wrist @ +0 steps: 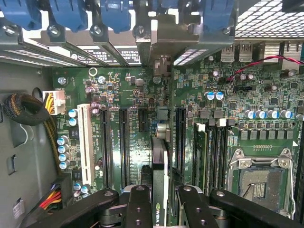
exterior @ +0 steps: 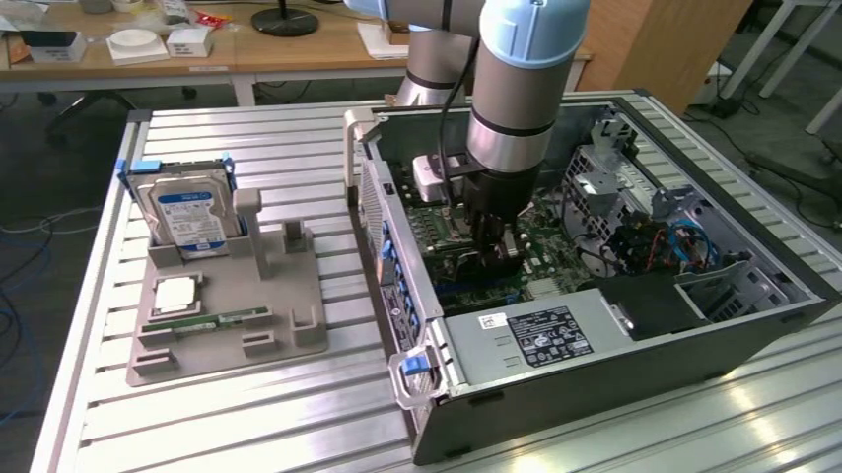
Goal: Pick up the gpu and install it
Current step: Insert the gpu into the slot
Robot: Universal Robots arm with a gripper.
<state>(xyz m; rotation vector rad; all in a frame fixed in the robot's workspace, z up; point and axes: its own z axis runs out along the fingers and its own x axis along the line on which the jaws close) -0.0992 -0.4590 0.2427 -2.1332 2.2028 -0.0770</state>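
My gripper (wrist: pixel 159 209) is shut on the gpu (wrist: pixel 159 164), a thin dark card seen edge-on, with a green logo near the fingers (wrist: pixel 137 209). The card hangs over the green motherboard (wrist: pixel 128 95), between two long black slots (wrist: pixel 181 137). I cannot tell whether it touches the board. In the exterior view the gripper (exterior: pixel 490 258) reaches down into the open computer case (exterior: pixel 593 365), and the dark card (exterior: pixel 455 264) shows beside the fingers, low over the board.
A grey holder (exterior: pixel 224 315) at the exterior view's left carries a silver hard drive (exterior: pixel 187 212), a chip (exterior: pixel 175 294) and a green memory stick (exterior: pixel 217 320). Inside the case are a power supply (exterior: pixel 539 335), loose cables (exterior: pixel 652 246) and an empty processor socket (wrist: pixel 259 178).
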